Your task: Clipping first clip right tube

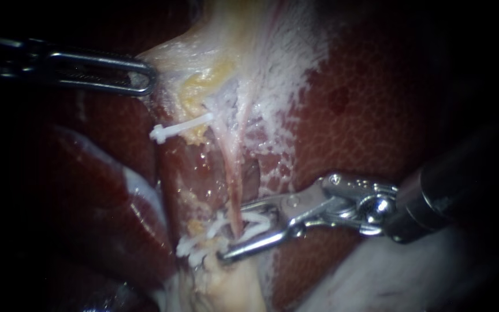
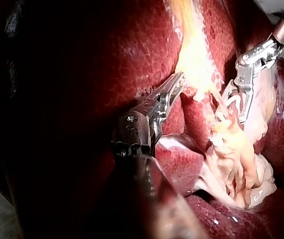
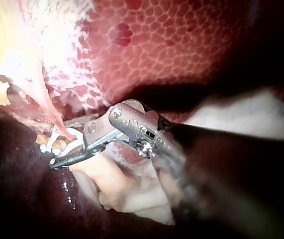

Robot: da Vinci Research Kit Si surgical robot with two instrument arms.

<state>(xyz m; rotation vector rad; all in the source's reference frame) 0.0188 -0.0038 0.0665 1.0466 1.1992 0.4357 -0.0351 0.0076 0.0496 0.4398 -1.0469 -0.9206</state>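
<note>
A thin pink tube [image 1: 233,167] runs down from the pale, yellowish tissue [image 1: 215,52] to between the jaws of my right instrument [image 1: 233,232]. These jaws stand apart around the tube with a white clip [image 1: 258,222] seated between them. The right wrist view shows the same jaws [image 3: 59,144] straddling the tube [image 3: 49,107]. My left instrument [image 1: 148,78] comes in from the upper left, its jaws shut on the edge of the pale tissue. In the left wrist view its jaws [image 2: 179,79] pinch that tissue [image 2: 194,64], with my right instrument [image 2: 234,107] beyond.
A white clip [image 1: 180,127] sits across another strand higher up to the left. Several white clips [image 1: 194,245] cluster just left of my right instrument's jaw tips. Mottled red liver [image 1: 365,115] lies to the right, a dark lobe [image 1: 105,190] to the left.
</note>
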